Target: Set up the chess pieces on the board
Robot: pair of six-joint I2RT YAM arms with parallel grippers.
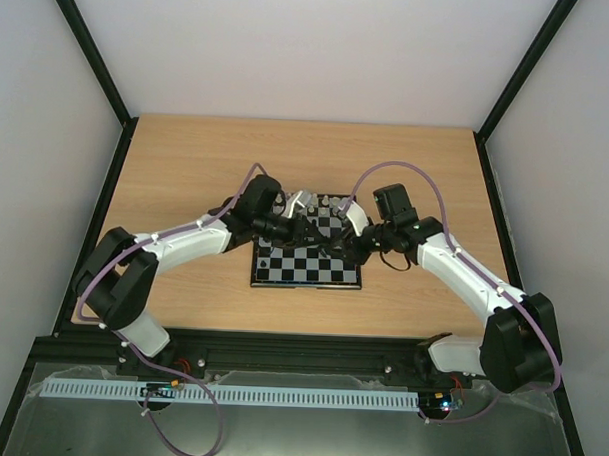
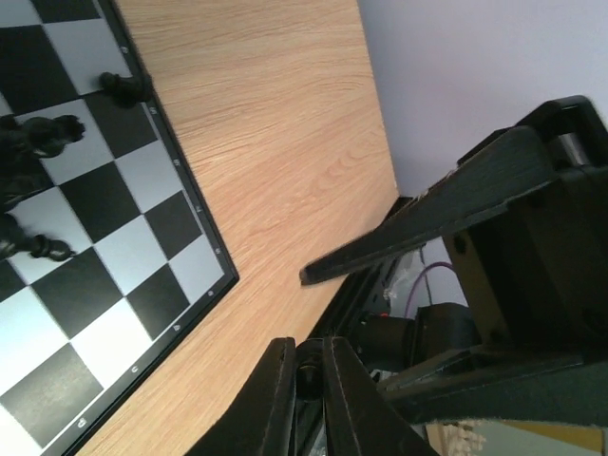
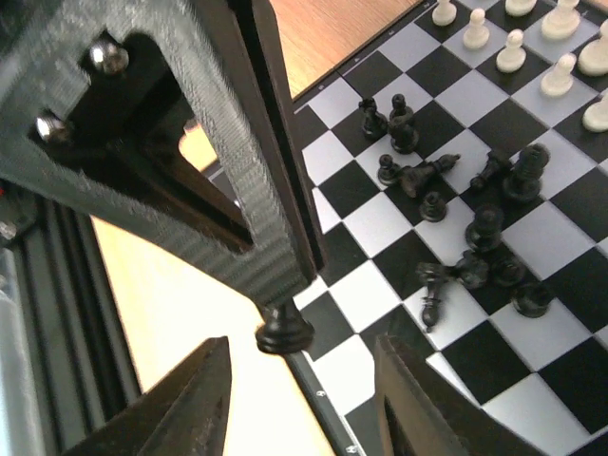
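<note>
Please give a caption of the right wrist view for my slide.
Left tool shut on a black piece inside the open right tool; other black pieces jumbled on the board, white pieces standing.

Pale wooden table (image 1: 186,169) — the checkered board (image 1: 305,273) lies flat on it, near the middle

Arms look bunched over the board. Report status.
Left pincer shut on black chess piece. Right pincer open, close by. Black pieces jumbled on board, some toppled.
</note>
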